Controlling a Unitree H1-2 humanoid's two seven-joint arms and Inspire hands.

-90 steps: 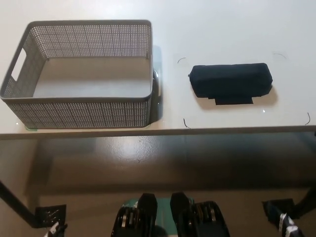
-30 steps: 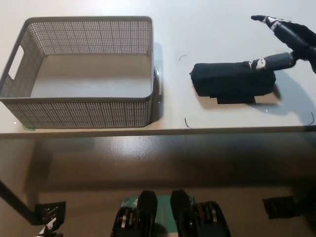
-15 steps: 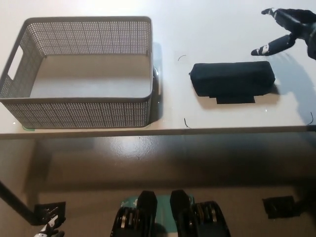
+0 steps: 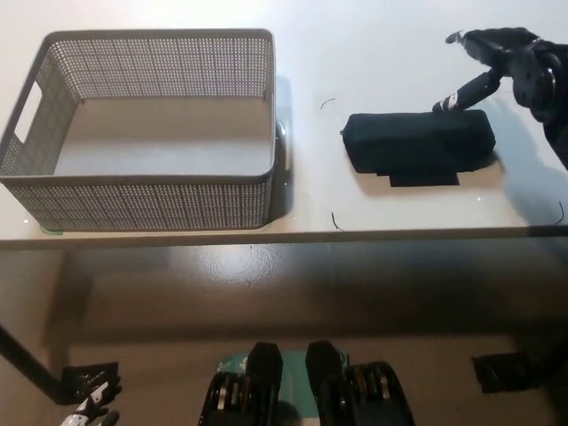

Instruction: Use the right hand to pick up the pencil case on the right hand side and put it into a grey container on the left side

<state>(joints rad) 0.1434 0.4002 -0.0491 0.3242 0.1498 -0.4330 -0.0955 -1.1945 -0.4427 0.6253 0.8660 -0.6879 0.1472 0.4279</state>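
A black pencil case (image 4: 418,144) lies flat on the white table (image 4: 390,35), right of centre, with a flap sticking out at its near side. My black right hand (image 4: 508,64) hovers at the far right, above and behind the case's right end, open with fingers spread; one finger reaches down toward the case's top right corner. The grey perforated container (image 4: 142,129) stands empty on the left, about a hand's width from the case. My left hand is at the bottom left, below the table's front edge.
The table's front edge (image 4: 284,233) runs across the middle of the picture, with floor below it. Thin dark marks (image 4: 334,220) on the tabletop frame the area around the case.
My right hand has shifted left and lowered a finger closer to the case's right end. Case and container have stayed put.
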